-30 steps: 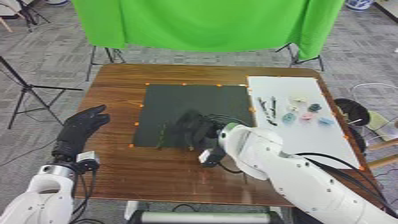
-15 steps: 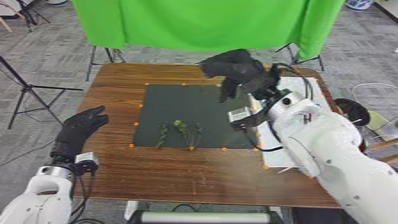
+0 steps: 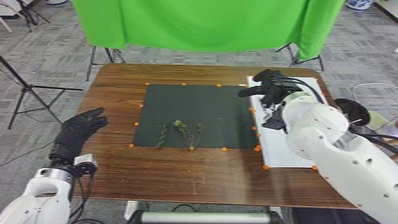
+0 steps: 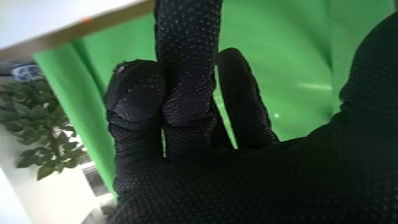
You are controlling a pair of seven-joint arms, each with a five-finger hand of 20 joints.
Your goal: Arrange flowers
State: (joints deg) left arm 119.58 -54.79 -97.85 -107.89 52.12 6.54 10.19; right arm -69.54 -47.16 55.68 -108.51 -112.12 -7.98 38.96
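Inspecting the work laid out on the brown table (image 3: 169, 180) finds the arrangement begun but, in my judgement, well short of finished. Three green sprigs stand side by side on the dark mat (image 3: 173, 102), in the lower middle of the head view: the left sprig (image 3: 163, 135), the middle sprig (image 3: 180, 128), which carries the fullest leaves, and the right sprig (image 3: 199, 131). All are laid with their leafy ends pointing up the frame, and the middle and right ones draw close at their lower ends. The greenery is therefore judged to be in place, while the coloured part of the design appears to be outstanding. The next move probably calls for a further piece to be picked up from the white sheet (image 3: 286, 157) and set among or above the leaves; the thin stems could be knocked askew if it is lowered carelessly. The right hand (image 3: 272, 89) is over the upper part of that sheet, at upper right of the head view. Its fingers (image 4: 188, 60) are loosely open, one extended and another partly bent, with the thumb apart and nothing held. The sprigs lie well apart from these fingers, down and to the left in the head view. The left hand (image 3: 82, 126) is at the left of that view, beside the mat, its fingers relaxed, holding nothing and clear of the nearest sprig.
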